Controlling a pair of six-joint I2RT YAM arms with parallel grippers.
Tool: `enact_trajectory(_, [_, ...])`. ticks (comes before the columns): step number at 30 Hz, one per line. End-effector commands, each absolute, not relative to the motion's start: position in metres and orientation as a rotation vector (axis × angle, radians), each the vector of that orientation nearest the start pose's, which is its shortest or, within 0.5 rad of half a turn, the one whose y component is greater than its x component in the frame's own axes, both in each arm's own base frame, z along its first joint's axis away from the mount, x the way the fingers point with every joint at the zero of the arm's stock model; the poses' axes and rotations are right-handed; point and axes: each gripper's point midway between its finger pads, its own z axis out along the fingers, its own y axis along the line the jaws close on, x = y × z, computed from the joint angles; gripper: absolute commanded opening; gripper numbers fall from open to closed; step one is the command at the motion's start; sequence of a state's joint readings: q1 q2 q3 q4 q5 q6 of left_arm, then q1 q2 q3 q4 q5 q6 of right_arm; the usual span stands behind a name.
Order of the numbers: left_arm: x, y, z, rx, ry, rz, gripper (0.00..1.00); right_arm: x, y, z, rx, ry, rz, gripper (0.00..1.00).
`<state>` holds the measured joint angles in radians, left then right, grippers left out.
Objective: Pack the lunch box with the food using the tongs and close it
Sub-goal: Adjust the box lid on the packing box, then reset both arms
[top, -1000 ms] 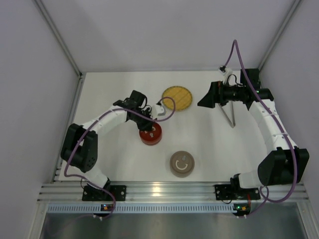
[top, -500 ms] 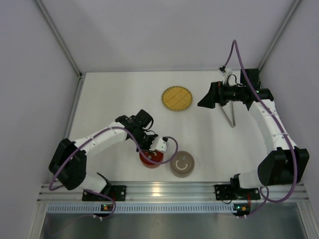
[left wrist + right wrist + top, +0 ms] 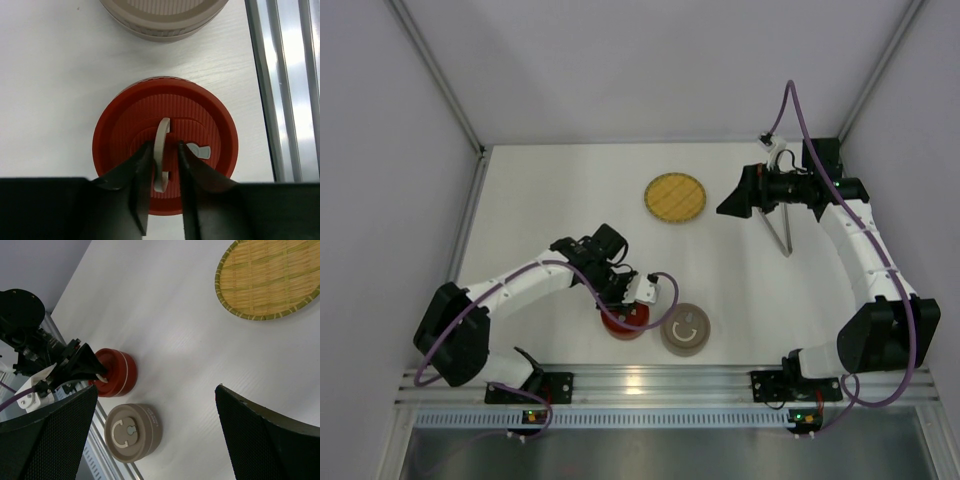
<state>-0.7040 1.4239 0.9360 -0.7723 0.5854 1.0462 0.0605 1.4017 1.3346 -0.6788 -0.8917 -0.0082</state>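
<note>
**Red tub set down at the near edge, its handle being let go**

Nearest, by the metal rail (image 3: 660,380), the left claw (image 3: 163,161) is opening around the pale arched handle (image 3: 161,150) that stands up from the lid of the red tub (image 3: 623,320). The tub sits on the table (image 3: 540,200) with its lid on. Just beside it, touching or nearly so, stands the tan tub (image 3: 685,329), also lidded, its handle lying flat.

Further back lies the woven tray (image 3: 676,197), with no food showing on it. Beyond and to the right, the tongs (image 3: 782,232) lie on the table under the right claw (image 3: 150,405), whose fingers are spread wide with nothing between them.

By my judgement, both tubs shut and a bare tray suit a finished pack being set down; they could equally suit a closed tub about to be opened. Either way, the left claw must open and come clear of that thin handle, and the tub should keep off its neighbour.
</note>
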Motion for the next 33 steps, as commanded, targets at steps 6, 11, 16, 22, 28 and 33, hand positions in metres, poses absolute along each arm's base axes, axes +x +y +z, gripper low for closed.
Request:
enact_trajectory(6, [0.168,-0.224,0.07,-2.661,-2.139,0.847,0.5,0.317,0.152,0.271,-0.535,2.089,1.038,0.99])
enact_trajectory(11, [0.178,-0.234,0.092,-2.723,-2.203,0.868,0.51,0.317,0.152,0.272,-0.534,2.088,1.036,0.99])
enact_trajectory(16, [0.195,-0.241,0.108,-2.733,-2.318,0.819,0.5,0.318,0.152,0.271,-0.53,2.09,1.038,0.99])
enact_trajectory(22, [0.242,-0.25,0.144,-2.539,-2.691,0.855,0.55,0.32,0.15,0.27,-0.546,2.092,1.003,0.99])
enact_trajectory(28, [0.274,-0.245,0.2,-2.022,-3.141,1.1,0.98,0.322,0.135,0.259,-0.578,2.123,0.857,0.99])
enact_trajectory(33, [0.307,-0.218,0.221,-1.345,-3.48,1.04,0.98,0.325,0.12,0.244,-0.585,2.16,0.726,0.99])
